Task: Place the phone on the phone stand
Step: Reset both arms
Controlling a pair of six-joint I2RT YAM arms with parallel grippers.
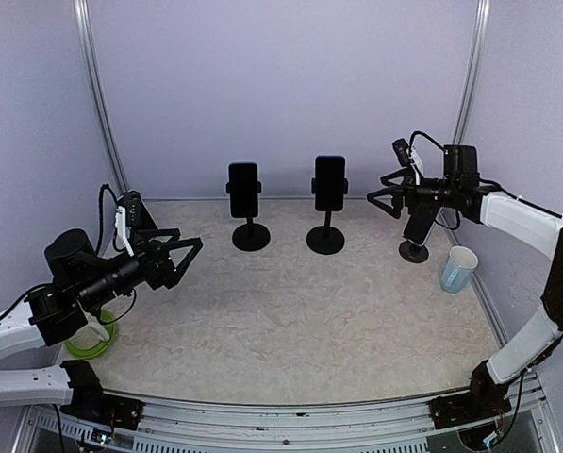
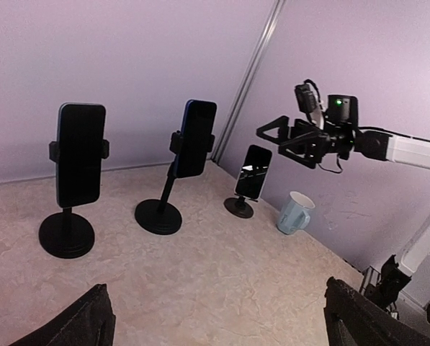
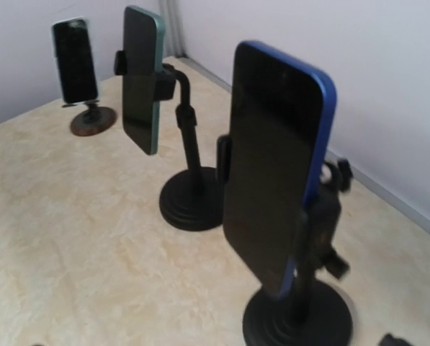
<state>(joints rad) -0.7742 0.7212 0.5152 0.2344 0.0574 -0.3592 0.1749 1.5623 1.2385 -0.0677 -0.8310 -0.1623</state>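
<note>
Right fingers (image 2: 298,154) apart, off phone (image 2: 253,171) — left-wrist view.

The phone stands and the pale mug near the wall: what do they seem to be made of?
Phone stands: matte black, probably plastic or painted metal. The round bases and thin stems show an even, dull surface with faint highlights and no grain, so which of the two is unclear. Mug: pale blue and smooth with a soft sheen and a thick rim, which suggests glazed ceramic, though plastic cannot be ruled out.
</note>
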